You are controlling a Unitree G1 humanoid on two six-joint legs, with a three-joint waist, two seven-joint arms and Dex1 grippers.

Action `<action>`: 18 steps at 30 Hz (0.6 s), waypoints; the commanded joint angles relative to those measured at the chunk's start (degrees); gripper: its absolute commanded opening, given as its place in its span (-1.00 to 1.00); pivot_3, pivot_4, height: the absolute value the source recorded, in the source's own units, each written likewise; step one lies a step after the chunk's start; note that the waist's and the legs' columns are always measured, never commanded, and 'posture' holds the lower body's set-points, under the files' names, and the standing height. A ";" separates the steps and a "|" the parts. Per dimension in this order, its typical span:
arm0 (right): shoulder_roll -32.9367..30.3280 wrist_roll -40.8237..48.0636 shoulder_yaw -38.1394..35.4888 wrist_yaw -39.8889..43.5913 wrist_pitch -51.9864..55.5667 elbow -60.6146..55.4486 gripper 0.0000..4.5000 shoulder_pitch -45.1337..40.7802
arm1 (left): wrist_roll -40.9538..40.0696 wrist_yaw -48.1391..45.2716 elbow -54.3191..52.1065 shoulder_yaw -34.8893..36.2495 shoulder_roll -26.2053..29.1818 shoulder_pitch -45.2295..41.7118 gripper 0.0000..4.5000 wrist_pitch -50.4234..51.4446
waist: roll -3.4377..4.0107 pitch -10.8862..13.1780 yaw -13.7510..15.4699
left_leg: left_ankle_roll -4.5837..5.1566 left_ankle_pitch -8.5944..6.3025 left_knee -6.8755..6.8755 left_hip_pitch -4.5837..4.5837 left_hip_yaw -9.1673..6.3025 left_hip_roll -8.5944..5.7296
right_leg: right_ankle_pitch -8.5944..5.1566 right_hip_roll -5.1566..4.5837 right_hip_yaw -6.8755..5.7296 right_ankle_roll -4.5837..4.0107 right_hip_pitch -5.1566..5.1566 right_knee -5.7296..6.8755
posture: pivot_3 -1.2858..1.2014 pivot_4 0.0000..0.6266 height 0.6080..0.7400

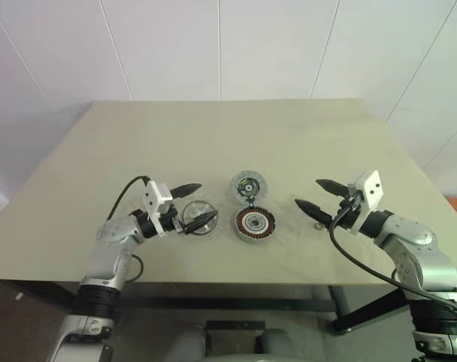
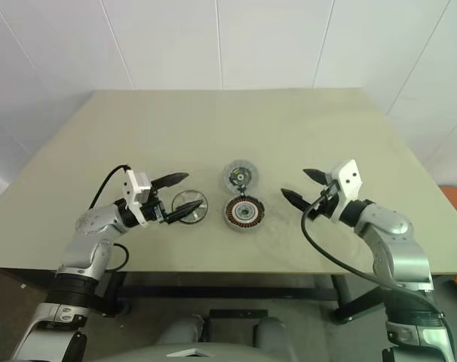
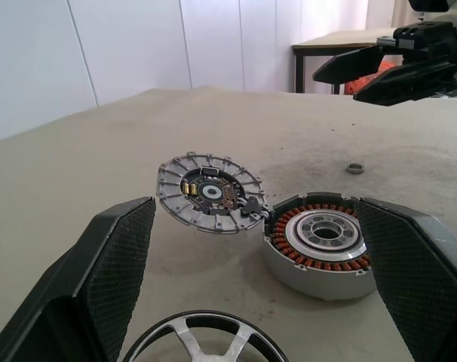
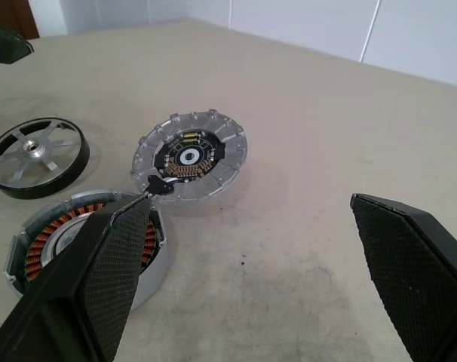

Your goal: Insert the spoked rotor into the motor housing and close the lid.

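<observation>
The spoked rotor, a black rim with silver spokes, lies flat on the table left of the motor housing. The housing's copper windings face up around a pale centre. Touching the housing's far rim is the lid, a ribbed grey disc whose inner face with a dark board is up. My left gripper hovers open just over the rotor, one finger crossing its rim. To the right of the housing my right gripper is open and holds nothing.
A small metal ring lies on the beige table under the right gripper. White wall panels stand behind the table. A second table shows far off.
</observation>
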 commanded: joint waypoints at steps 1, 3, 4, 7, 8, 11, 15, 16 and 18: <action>-0.64 0.20 -0.82 0.31 -1.23 -0.50 0.98 -1.36 | 0.19 -0.22 -0.22 0.30 0.16 -1.18 1.00 -1.46 | 0.00 0.00 -0.01 | 0.00 0.00 0.00 0.00 0.00 0.00 | 0.00 0.00 0.00 0.00 0.00 0.00 | 0.03 -1.00 1.00; -0.60 0.22 -0.81 0.40 -1.13 -0.46 0.98 -1.37 | 0.22 -0.28 -0.08 0.22 0.14 -1.18 1.00 -1.54 | 0.00 0.00 0.00 | 0.00 0.00 0.00 0.00 0.00 0.00 | 0.00 0.00 0.00 0.00 0.00 0.00 | 0.03 -1.00 1.00; -0.73 0.10 -0.63 0.47 -0.83 -0.47 0.98 -1.18 | 0.24 -0.33 0.04 0.16 0.13 -1.14 1.00 -1.66 | 0.00 0.00 0.01 | 0.00 0.00 0.00 0.00 0.00 0.00 | 0.00 0.00 0.00 0.00 0.00 0.00 | 0.03 -1.00 1.00; -1.69 -1.88 0.76 1.28 -0.88 1.40 0.98 0.67 | 0.27 -0.44 0.30 -0.04 0.07 -1.01 1.00 -1.97 | 0.00 0.00 0.02 | 0.00 0.00 0.00 0.00 0.00 0.00 | 0.00 0.00 0.00 0.00 0.00 0.00 | 0.03 -1.00 1.00; -1.78 -2.79 1.16 1.39 -1.54 2.76 0.98 1.47 | 0.28 -0.47 0.45 -0.11 0.05 -0.98 1.00 -2.11 | -0.03 -0.01 0.04 | 0.00 0.00 0.00 0.00 0.00 0.00 | 0.00 0.00 0.00 0.00 0.00 0.00 | 0.03 -1.00 1.00; -1.67 -4.25 1.66 1.57 -2.79 4.82 0.98 3.02 | 0.27 -0.58 0.63 -0.28 0.15 -0.86 1.00 -2.41 | -0.06 0.00 0.16 | 0.00 0.00 0.00 0.00 -0.01 -0.01 | 0.00 0.00 -0.03 0.00 0.02 0.00 | 0.03 -1.00 1.00; 0.27 -1.55 -0.27 1.10 -1.69 6.78 0.98 3.35 | 0.29 -0.77 0.72 -0.30 0.23 -0.85 1.00 -2.61 | -0.03 0.01 -0.19 | 0.00 0.00 0.00 0.01 0.03 -0.01 | 0.00 0.00 0.01 0.00 0.01 0.00 | 0.03 -1.00 1.00; 0.90 -0.51 -1.13 0.98 -1.26 7.78 0.98 3.39 | 0.28 -0.83 0.75 -0.31 0.23 -0.85 1.00 -2.65 | -0.05 0.02 -0.18 | 0.00 0.00 0.00 0.02 0.03 0.00 | 0.00 0.02 0.01 0.00 0.02 0.00 | 0.03 -1.00 1.00; 1.88 1.11 -2.91 0.80 -0.72 10.32 0.98 3.60 | 0.24 -0.88 0.73 -0.30 0.24 -0.84 1.00 -2.71 | -0.05 0.02 -0.06 | 0.00 0.00 0.00 0.05 -0.01 0.01 | 0.00 0.04 -0.01 0.00 0.05 0.01 | 0.03 -1.00 1.00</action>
